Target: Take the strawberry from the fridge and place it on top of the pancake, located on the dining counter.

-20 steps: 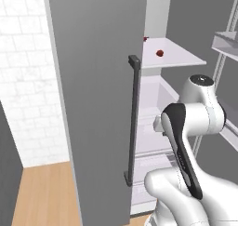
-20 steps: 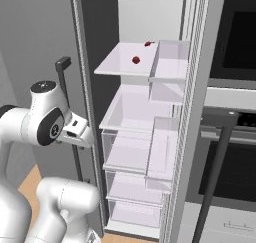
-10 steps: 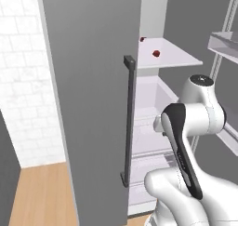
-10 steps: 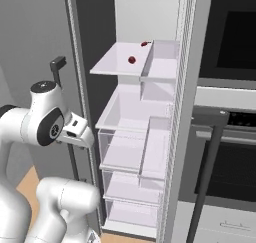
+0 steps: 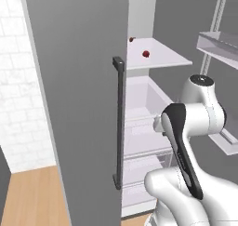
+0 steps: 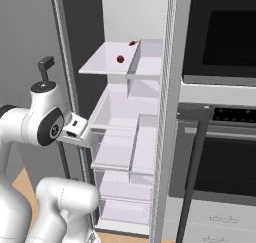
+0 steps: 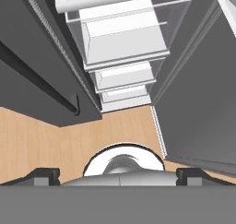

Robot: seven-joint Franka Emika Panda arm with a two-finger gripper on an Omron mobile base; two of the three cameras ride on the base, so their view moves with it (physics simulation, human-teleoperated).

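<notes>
Fridge [image 6: 150,137] door stands open; base shifted. Strawberry [image 6: 120,59] sits on the top shelf [image 5: 162,58], far above the gripper [image 7: 117,172]. Jaws spread, empty. Reach looks clear.

Both base cameras sit close behind the arm, left and right, facing the open fridge [image 5: 139,141]; they share its white shelves [image 6: 107,62] and drawers. The hand camera looks steeply down past the drawers [image 7: 124,38] to the wood floor [image 7: 50,144].
</notes>
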